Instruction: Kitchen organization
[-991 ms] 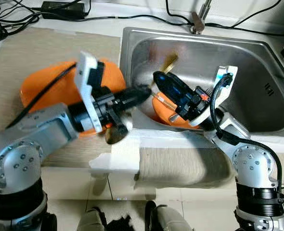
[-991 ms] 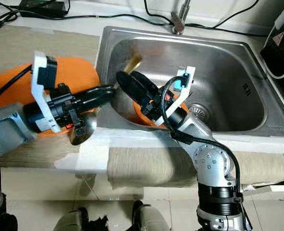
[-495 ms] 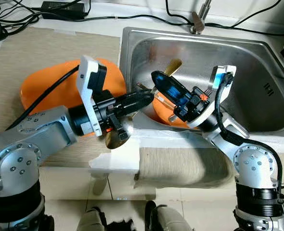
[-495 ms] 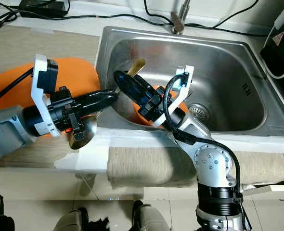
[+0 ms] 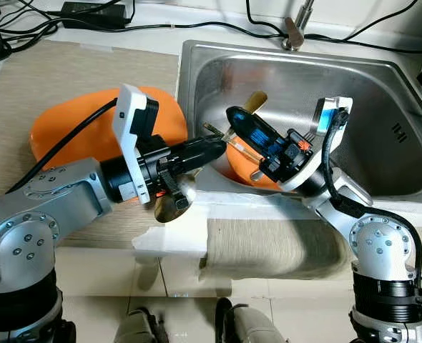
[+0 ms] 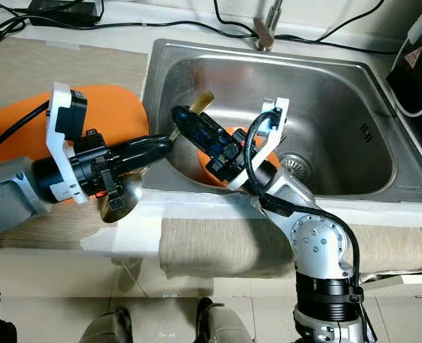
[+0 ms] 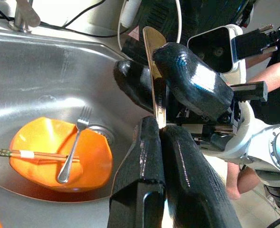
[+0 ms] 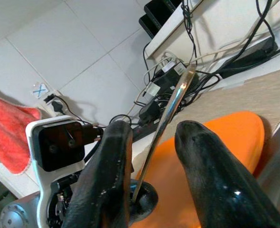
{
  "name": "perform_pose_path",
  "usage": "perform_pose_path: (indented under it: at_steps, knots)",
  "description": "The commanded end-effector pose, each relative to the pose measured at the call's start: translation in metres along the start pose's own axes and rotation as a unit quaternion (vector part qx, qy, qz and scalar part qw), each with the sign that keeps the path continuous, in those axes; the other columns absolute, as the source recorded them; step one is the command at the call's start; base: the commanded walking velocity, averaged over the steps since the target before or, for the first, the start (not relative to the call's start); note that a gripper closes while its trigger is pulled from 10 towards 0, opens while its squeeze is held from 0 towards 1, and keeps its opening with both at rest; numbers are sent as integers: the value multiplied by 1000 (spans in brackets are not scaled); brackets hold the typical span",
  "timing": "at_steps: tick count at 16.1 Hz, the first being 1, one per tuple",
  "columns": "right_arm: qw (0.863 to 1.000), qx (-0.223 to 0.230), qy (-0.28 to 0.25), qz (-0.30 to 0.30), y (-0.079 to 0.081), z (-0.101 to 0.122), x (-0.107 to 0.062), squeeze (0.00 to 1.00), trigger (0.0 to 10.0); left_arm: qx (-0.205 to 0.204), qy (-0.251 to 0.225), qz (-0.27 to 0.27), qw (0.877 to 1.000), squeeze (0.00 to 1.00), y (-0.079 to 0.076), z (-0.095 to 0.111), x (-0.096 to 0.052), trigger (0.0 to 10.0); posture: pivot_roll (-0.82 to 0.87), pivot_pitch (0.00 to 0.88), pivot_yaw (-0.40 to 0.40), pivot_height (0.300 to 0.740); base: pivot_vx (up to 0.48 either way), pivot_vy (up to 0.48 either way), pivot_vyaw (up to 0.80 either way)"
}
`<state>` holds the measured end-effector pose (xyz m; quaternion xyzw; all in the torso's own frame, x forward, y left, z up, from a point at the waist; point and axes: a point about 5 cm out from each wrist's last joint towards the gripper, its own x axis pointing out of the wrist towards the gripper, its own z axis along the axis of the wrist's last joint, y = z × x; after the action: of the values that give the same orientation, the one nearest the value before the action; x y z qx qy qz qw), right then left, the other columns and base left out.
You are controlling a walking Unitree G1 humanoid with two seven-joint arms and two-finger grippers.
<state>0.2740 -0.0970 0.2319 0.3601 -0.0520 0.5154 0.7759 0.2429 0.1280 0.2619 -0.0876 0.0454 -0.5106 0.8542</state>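
Note:
A metal spoon [image 5: 172, 204] is held by its handle in my left gripper [image 5: 218, 146], which is shut on it at the sink's front left corner. The spoon's bowl hangs over the counter edge and the handle tip [image 5: 257, 101] points up over the sink. My right gripper [image 5: 234, 118] is open, its two fingers [image 8: 204, 175] on either side of the handle [image 8: 171, 107], apart from it. An orange bowl [image 7: 50, 161] lies in the sink with a fork [image 7: 76, 142] and chopsticks [image 7: 16, 153] in it.
The steel sink [image 5: 368, 107] has a faucet [image 5: 295, 28] at the back. An orange board [image 5: 75, 128] lies on the counter to the left. Black cables [image 5: 89, 14] run along the back wall. A white and grey cloth [image 5: 268, 243] covers the front edge.
My left gripper has shifted slightly right and down with the spoon, and the handle tip has swung a little. The right gripper has stayed around the handle.

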Motion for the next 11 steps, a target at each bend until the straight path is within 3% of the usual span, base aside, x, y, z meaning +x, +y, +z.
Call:
perform_pose_path:
  at_steps: [1, 11]
  knots:
    - [1000, -8, 0, 9, 5, 3, -3, 0, 0, 4, 1, -19, 1000, 0, -6, 0, 2, 0, -106, 192, -110, 740, 0, 0, 0]
    - [1000, -9, 6, 9, 5, 4, -6, 0, 0, 8, 6, -17, 1000, 0, -5, -2, 1, 0, -108, 165, -118, 740, 0, 0, 0]
